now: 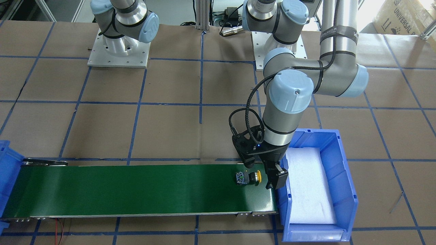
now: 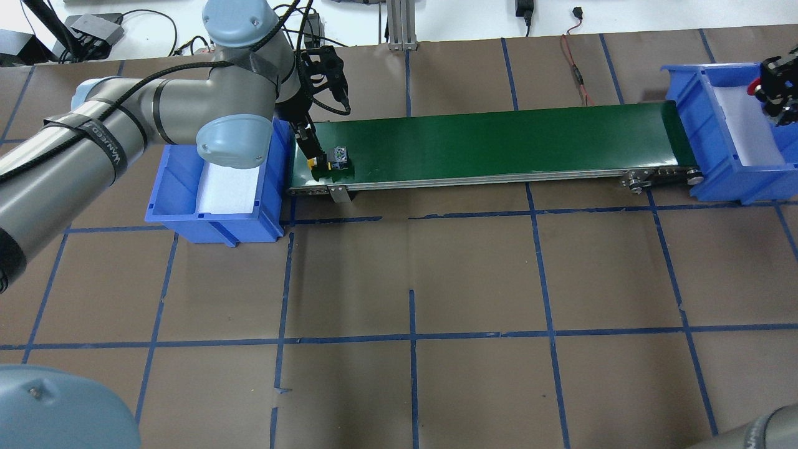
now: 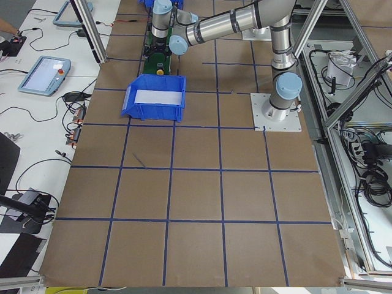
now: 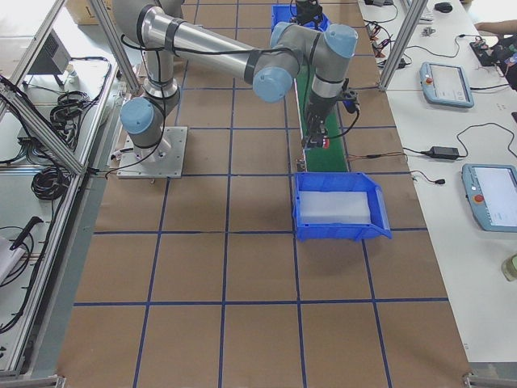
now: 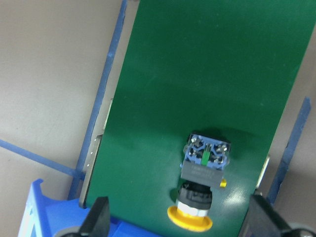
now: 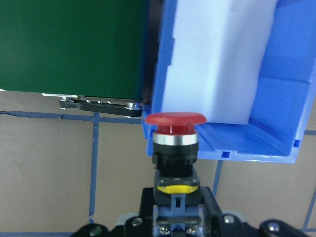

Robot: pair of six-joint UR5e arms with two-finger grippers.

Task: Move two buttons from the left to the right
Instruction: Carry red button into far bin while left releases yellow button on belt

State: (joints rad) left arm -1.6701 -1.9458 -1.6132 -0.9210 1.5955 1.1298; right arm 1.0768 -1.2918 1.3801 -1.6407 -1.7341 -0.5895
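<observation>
- Clock directions are read in the overhead view, from the belt's middle, unless another view is named.
- 9 o'clock: left bin, blue, sits just beside the belt's end. A white pad lines its floor.
- Left arm reaches in above this bin. Left gripper is low over the belt's 9 o'clock end.
- The left gripper's fingers are wide apart. In the left wrist view one tip shows at 7 o'clock and the other at 5 o'clock, and neither touches anything.
- Yellow button lies on its side on the belt, between the two fingers and clear of both. Its cap points to 9 o'clock, toward the left bin. Its blue-and-grey block points to 3 o'clock. The cap is near the belt's end edge.
- Belt: green, runs from 9 to 3 o'clock between the two bins.
- 3 o'clock: right bin, blue, with a white pad inside. The belt's end meets its wall.
- Right gripper hangs over the right bin at the frame's edge. Its jaws are clamped on the red button's body.
- Red button is held off any surface. In the right wrist view its cap points to 12 o'clock, away from the gripper, and shows against the bin's corner wall. In that view the pad lies at 1 o'clock and the belt at 10 o'clock. The button's height above the bin cannot be told.
</observation>
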